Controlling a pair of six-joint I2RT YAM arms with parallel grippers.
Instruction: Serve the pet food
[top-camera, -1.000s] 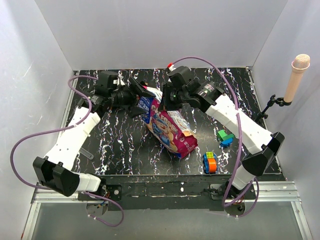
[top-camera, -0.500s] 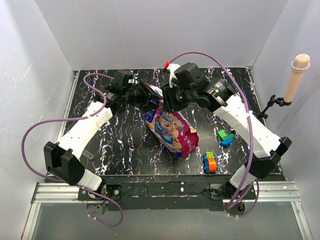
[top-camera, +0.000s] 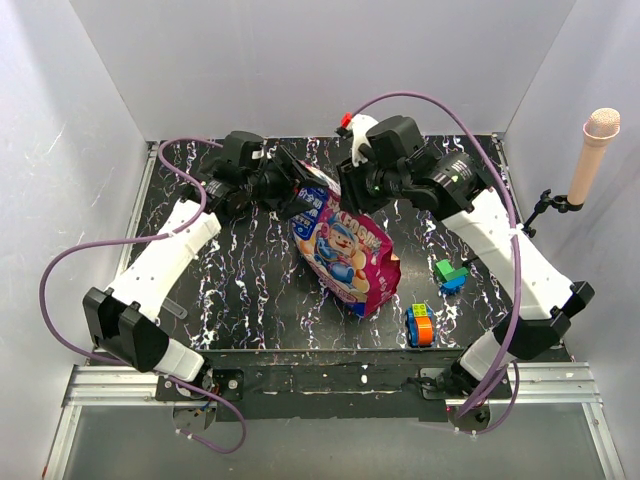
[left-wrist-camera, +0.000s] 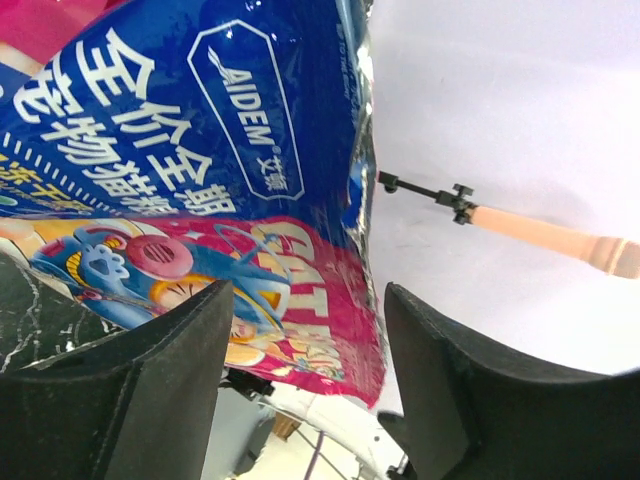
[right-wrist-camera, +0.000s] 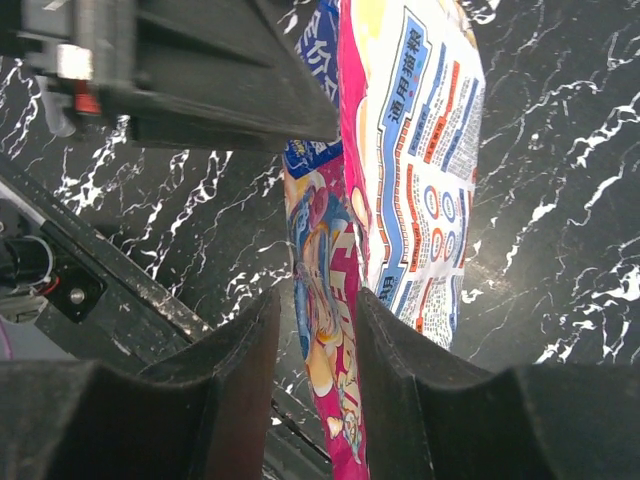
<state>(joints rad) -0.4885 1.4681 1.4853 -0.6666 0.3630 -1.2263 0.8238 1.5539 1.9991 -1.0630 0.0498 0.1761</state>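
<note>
Since a second ago the glossy magenta-and-blue cartoon-printed bag of pet food (top-camera: 345, 250) has been pulled up by its top. It stands steeper over the middle of the black marbled tabletop (top-camera: 230, 290), its lower end unmoved. The right fingers (right-wrist-camera: 235, 400), part open, straddle its magenta edge. The left fingers (left-wrist-camera: 150, 400) straddle its blue corner, fairly wide; I cannot tell whether they clamp it. Both arms have edged rightward.
</note>
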